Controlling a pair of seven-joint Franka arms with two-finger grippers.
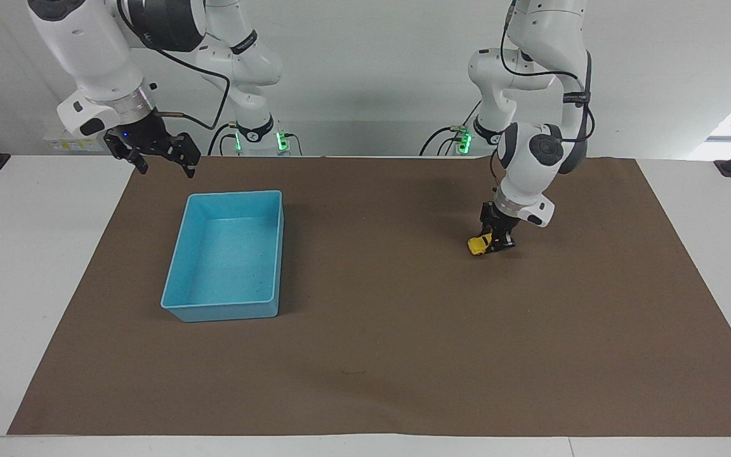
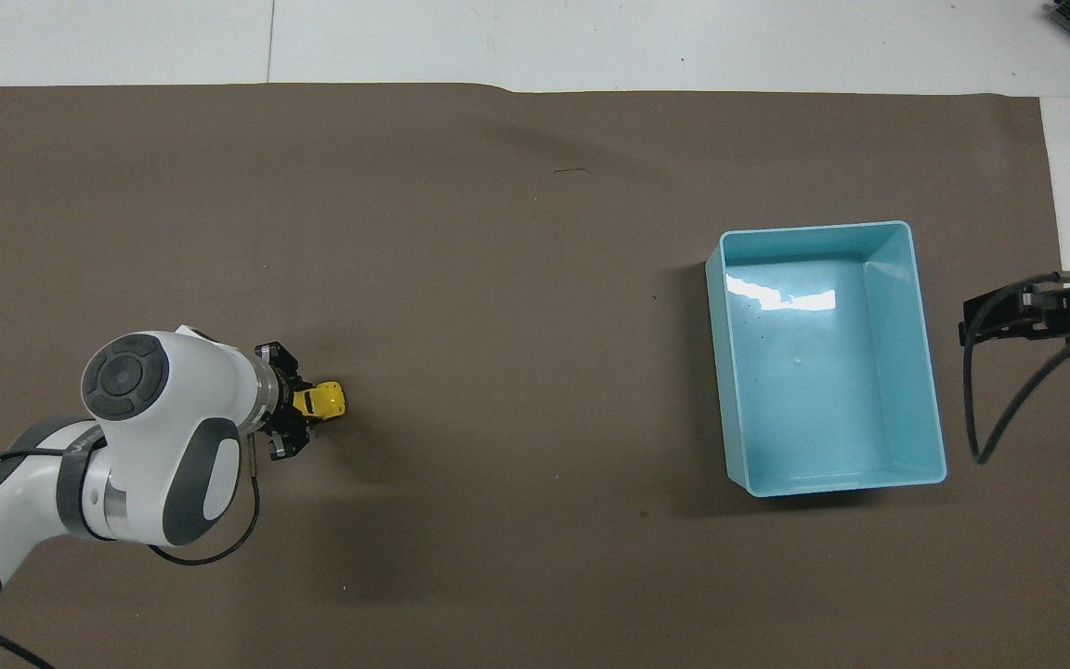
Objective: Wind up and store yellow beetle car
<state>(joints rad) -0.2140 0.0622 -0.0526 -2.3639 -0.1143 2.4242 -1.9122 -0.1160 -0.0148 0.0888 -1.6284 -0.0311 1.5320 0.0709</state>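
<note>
The left gripper [image 1: 496, 242] is clamped on the yellow car [image 1: 479, 244], down on the tabletop [image 1: 403, 330]. This looks like winding. Next, let go toward the blue bin [image 1: 178, 266]; the right gripper [image 1: 161, 160] waits, spread apart.

Count on inspection: one yellow beetle car [image 1: 479, 244], one light blue bin [image 1: 226, 257] and one brown mat [image 1: 378, 330] on one white table [image 1: 29, 266]. Two robot arms are present, each with one gripper: the left gripper [image 1: 496, 242] and the right gripper [image 1: 161, 160]. Two green indicator lights show at 12 o'clock.
</note>
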